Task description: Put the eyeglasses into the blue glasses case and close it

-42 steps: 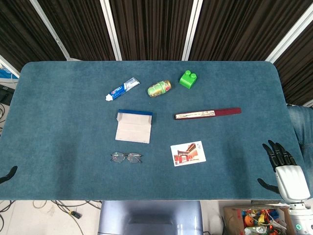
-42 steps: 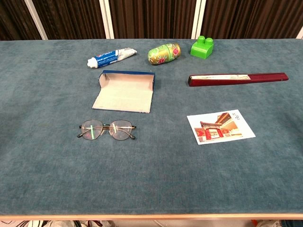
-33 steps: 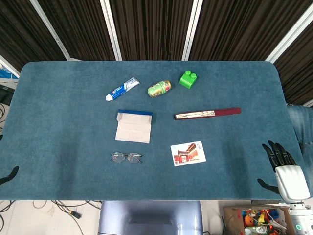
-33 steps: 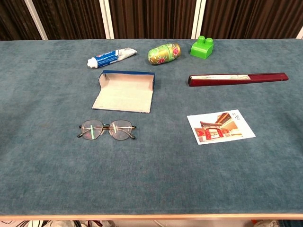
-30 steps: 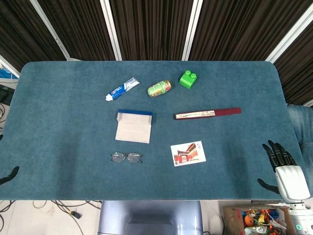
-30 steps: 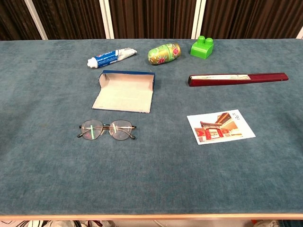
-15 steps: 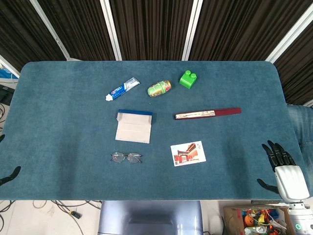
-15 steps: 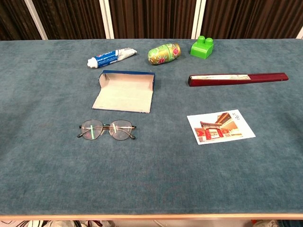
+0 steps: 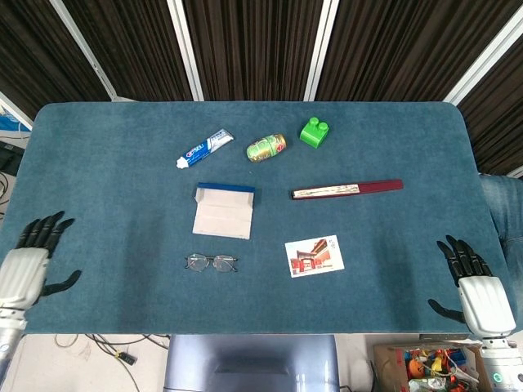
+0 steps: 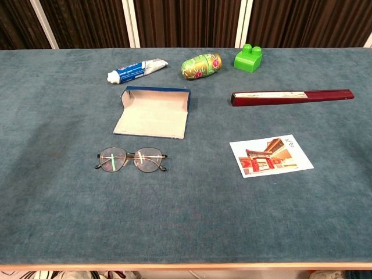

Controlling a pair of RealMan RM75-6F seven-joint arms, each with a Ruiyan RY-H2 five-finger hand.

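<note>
The eyeglasses [image 9: 211, 262] [image 10: 131, 159] lie folded flat on the blue table, just in front of the blue glasses case [image 9: 223, 211] [image 10: 152, 112]. The case lies open, its pale lining facing up. My left hand [image 9: 27, 265] hovers at the table's left front edge, fingers spread, holding nothing. My right hand [image 9: 474, 284] is at the right front edge, fingers apart and empty. Both hands are far from the glasses. Neither hand shows in the chest view.
At the back lie a toothpaste tube [image 9: 206, 148], a green painted egg-shaped toy [image 9: 266, 147] and a green block [image 9: 314, 131]. A closed dark red fan [image 9: 347, 189] lies right of the case. A postcard [image 9: 315, 256] sits right of the glasses.
My left hand has moved into the head view at the table's left front edge. The right hand and all objects have stayed put.
</note>
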